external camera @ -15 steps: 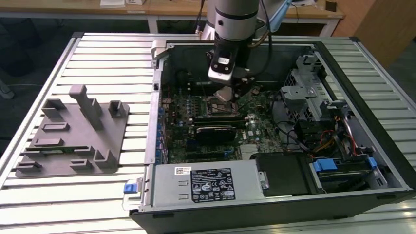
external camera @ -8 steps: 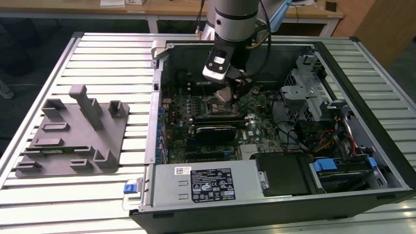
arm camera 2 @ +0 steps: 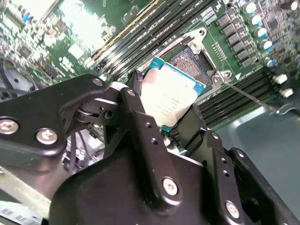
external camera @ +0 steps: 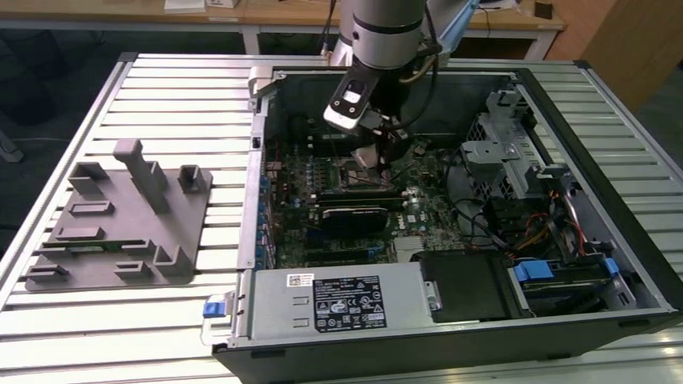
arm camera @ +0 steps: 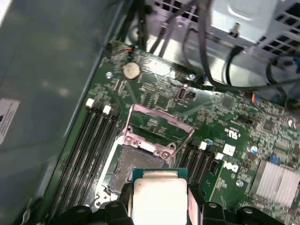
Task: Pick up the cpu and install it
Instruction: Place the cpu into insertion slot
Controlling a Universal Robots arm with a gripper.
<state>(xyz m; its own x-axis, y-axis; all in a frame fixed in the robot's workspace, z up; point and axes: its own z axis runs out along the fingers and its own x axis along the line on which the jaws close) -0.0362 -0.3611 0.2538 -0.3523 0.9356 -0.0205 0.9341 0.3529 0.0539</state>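
The gripper [arm camera 2: 160, 104] is clamped on the cpu [arm camera 2: 172, 93] (shiny top up), holding it over the open socket [arm camera 2: 191, 60].

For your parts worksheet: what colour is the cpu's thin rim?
The cpu has a teal-blue rim, clearest in the second wrist view.

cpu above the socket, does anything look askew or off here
The cpu is held in the gripper above the open socket, not seated, and in the second wrist view it looks tilted against the socket. Nothing else stands out.
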